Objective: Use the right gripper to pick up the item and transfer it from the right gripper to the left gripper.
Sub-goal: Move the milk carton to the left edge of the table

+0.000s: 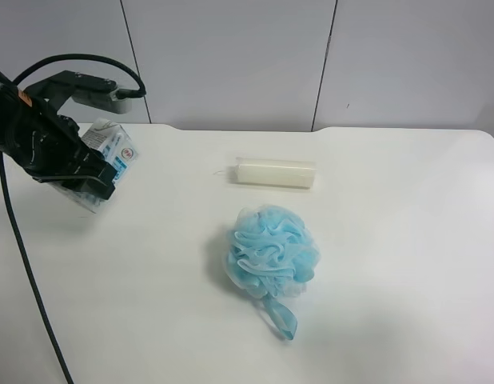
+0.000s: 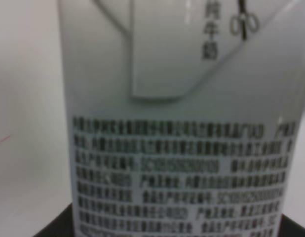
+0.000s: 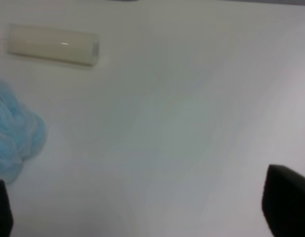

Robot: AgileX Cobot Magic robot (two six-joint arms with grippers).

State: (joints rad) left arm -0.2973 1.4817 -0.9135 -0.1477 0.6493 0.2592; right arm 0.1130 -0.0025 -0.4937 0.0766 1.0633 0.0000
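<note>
The item, a white-and-blue drink carton (image 1: 111, 150), is held tilted above the table's far corner by the arm at the exterior high view's left. The left wrist view is filled by the carton's printed side (image 2: 182, 123), so this is my left gripper (image 1: 91, 180), shut on it. Only its black fingers (image 2: 51, 229) show at the edge of that view. My right gripper (image 3: 142, 207) is open and empty over bare table, with its two fingertips wide apart. The right arm is out of the exterior high view.
A cream-white cylindrical bar (image 1: 275, 173) lies at the far middle of the white table (image 1: 391, 240); it also shows in the right wrist view (image 3: 53, 44). A fluffy blue mesh bath sponge (image 1: 271, 250) sits mid-table, partly seen in the right wrist view (image 3: 14, 133).
</note>
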